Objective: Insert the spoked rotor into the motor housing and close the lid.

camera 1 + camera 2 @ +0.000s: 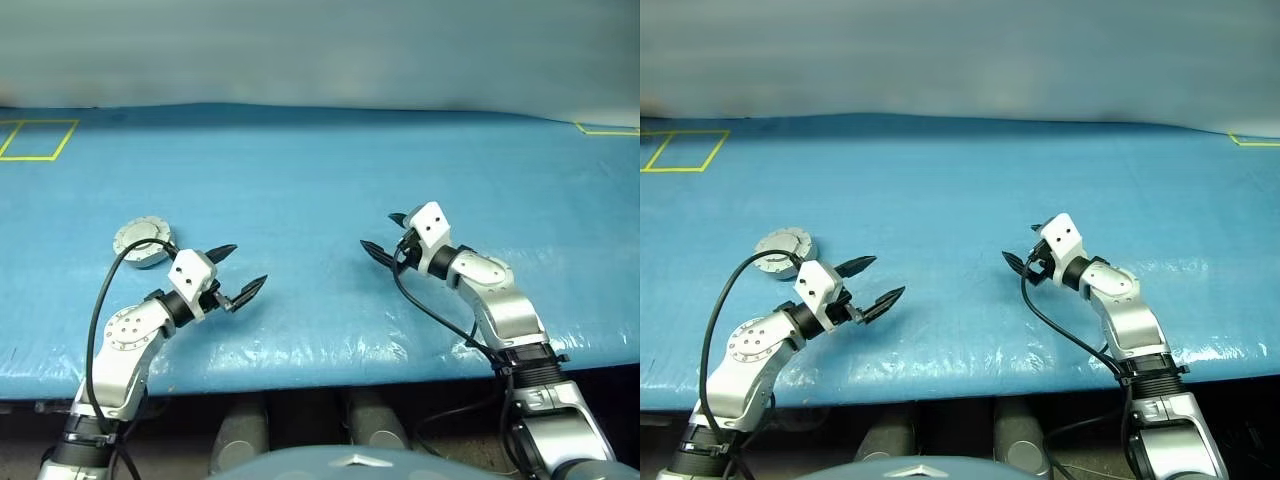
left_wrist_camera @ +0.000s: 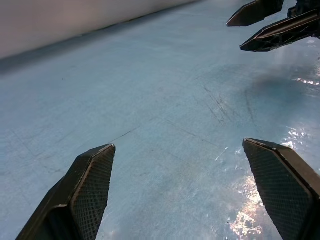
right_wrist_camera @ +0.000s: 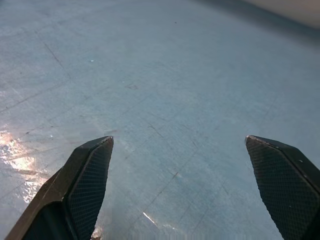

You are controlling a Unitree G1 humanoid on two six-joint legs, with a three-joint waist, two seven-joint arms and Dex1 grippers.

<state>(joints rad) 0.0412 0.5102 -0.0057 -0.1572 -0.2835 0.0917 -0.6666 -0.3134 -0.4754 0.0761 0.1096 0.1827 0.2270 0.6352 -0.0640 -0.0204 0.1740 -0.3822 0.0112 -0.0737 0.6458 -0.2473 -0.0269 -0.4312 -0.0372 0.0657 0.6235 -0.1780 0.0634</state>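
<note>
Closed, seemingly, motor housing (image 1: 142,243) lies behind left gripper (image 1: 238,271).

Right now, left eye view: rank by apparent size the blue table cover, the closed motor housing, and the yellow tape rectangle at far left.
1. Blue table cover, by far the largest.
2. Yellow tape rectangle, cut by the frame edge.
3. Motor housing, lid closed.
The tape lies farther from the camera, so its lead over the housing is understated.
</note>
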